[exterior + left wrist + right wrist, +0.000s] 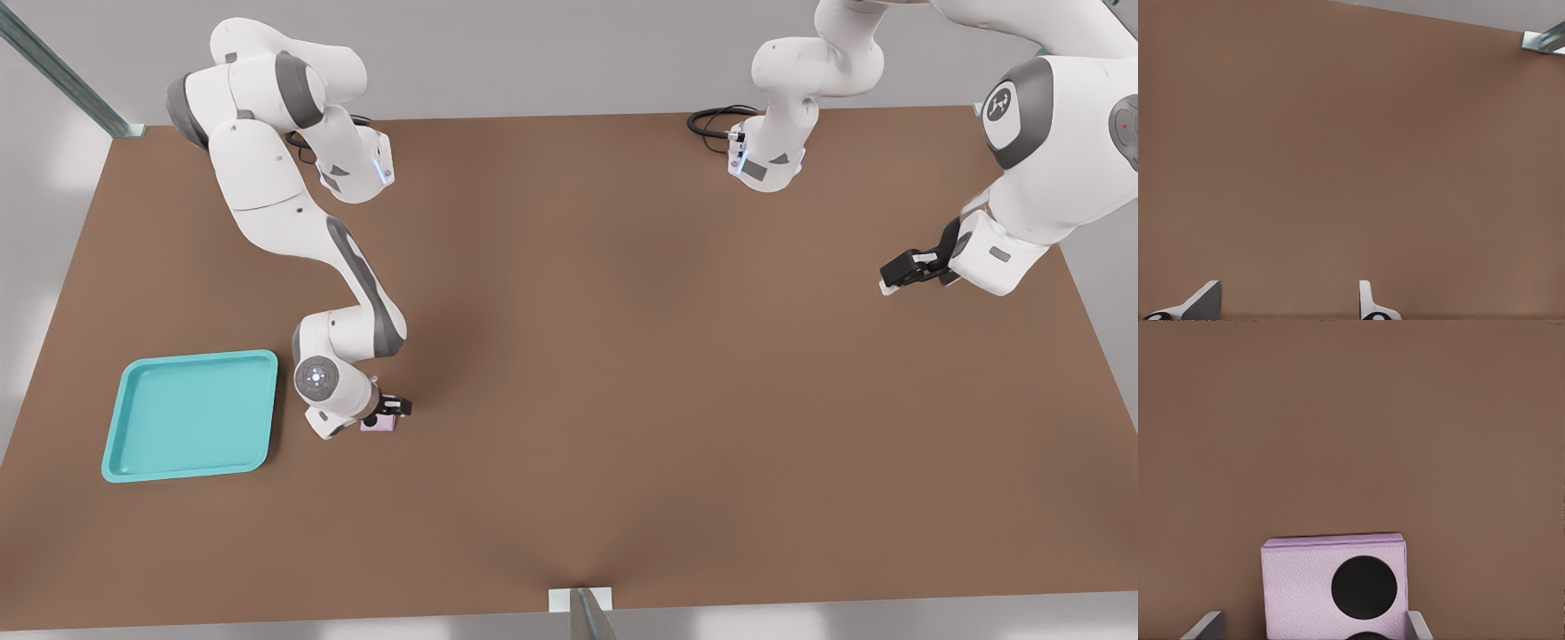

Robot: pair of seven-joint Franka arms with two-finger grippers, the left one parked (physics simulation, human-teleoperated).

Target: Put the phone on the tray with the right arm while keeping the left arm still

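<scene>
- pale lilac phone point(1335, 587) is seen between the gripper point(391, 414) fingers, spread just wider than it; contact cannot be told.
- turquoise tray point(189, 414) lies near, toward the front view's left, with bare brown table point(667, 373) around.

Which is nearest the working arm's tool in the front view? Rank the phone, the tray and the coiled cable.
1. The small pink-lilac slab phone: at the black two-finger tool, between its fingers.
2. The shallow turquoise plastic tray: toward the front view's left of it.
3. The black coiled cable: far off, at the table's back edge.
</scene>
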